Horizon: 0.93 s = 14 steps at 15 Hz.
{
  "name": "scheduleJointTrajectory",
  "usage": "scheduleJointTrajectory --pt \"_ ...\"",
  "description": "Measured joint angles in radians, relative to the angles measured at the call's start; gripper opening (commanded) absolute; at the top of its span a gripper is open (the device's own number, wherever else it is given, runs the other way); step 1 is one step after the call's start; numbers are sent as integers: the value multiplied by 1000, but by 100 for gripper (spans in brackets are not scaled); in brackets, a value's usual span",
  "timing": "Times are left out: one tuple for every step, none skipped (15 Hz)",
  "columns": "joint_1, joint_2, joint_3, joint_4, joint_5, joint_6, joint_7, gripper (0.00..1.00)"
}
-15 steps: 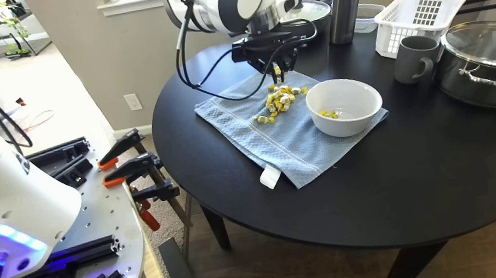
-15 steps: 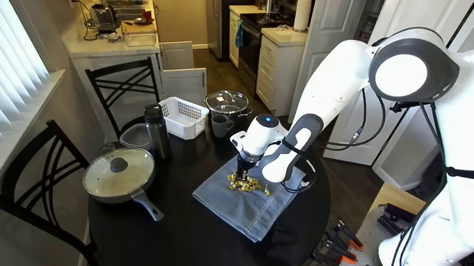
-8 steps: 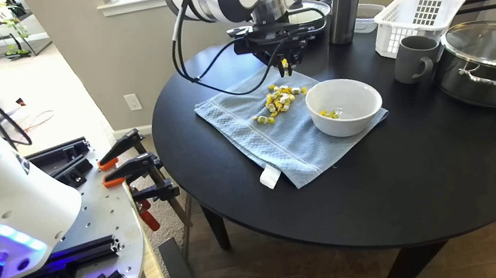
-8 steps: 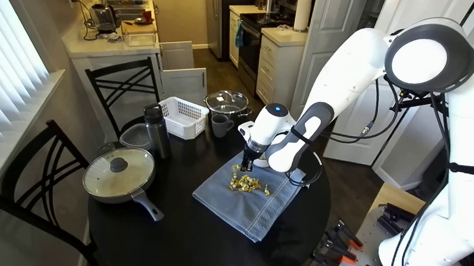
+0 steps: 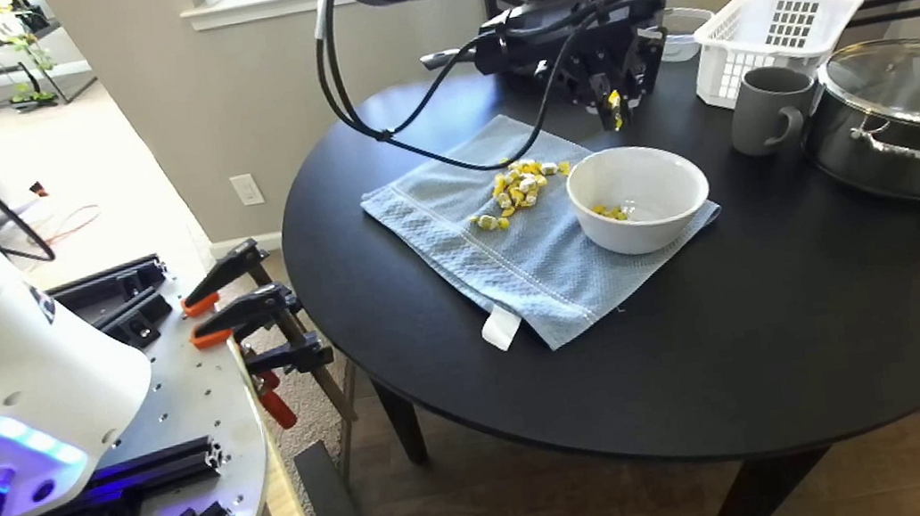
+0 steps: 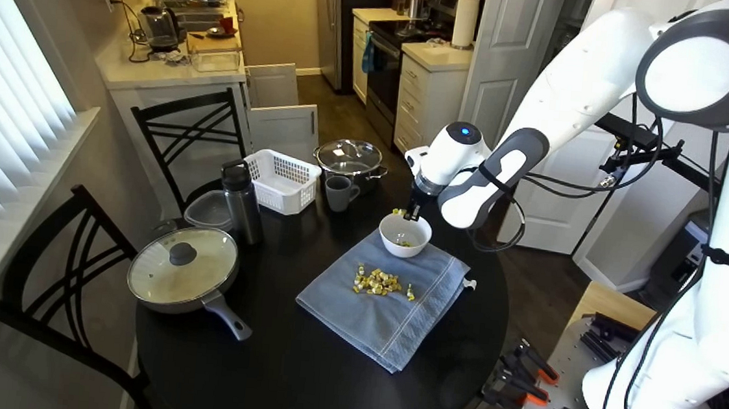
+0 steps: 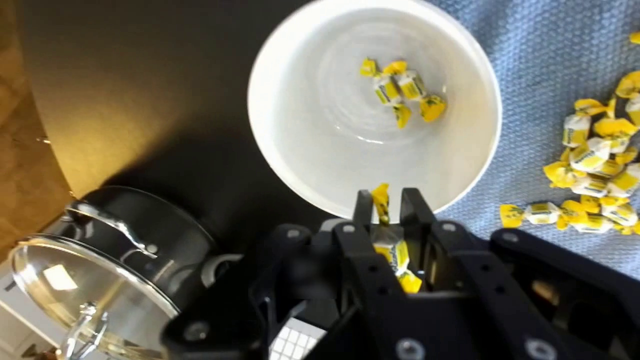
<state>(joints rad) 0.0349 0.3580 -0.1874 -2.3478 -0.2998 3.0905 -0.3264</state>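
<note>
Wrist view: the jaws are closed down to the width of one yellow-and-white twist-wrapped candy [image 7: 392,252], gripping it aloft near the 6 o'clock rim of a white bowl [image 7: 320,165]. Two more candies [image 7: 386,90] lie inside, toward 2 o'clock. A loose heap of candies [image 7: 592,155] rests on a blue towel [image 7: 530,65], between 2 and 3 o'clock from the jaws; a glass-lidded pot [image 7: 170,230] sits at 9 o'clock. In an exterior view, a gray mug [image 5: 764,112] stands on the black table [image 5: 747,317] at 2 o'clock from the bowl.
</note>
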Motion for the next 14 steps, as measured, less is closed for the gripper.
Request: scheduleJointTrajectory --pt "25 -3 -39 -4 -3 0 8 45" --pt "50 -3 -72 -7 -4 -1 18 51" --pt "76 -2 -100 -12 -4 -4 26 56" --pt "103 -1 -122 -16 -4 -5 34 63" --pt "128 1 -139 -21 -4 -5 43 69" --pt "144 2 -141 -24 -7 -5 52 77" --pt "149 2 -127 -27 -10 -5 59 82" --pt "142 1 -96 -30 -10 -5 60 88" --pt "123 0 -47 -34 -10 -5 59 95" --pt "96 -2 15 -39 -9 -5 56 98" --pt "67 -2 82 -45 -8 -5 53 100" --pt "40 2 144 -50 -5 -9 49 100" --pt "13 10 204 -50 1 -24 42 100" --pt "-13 21 256 -48 11 -42 33 100"
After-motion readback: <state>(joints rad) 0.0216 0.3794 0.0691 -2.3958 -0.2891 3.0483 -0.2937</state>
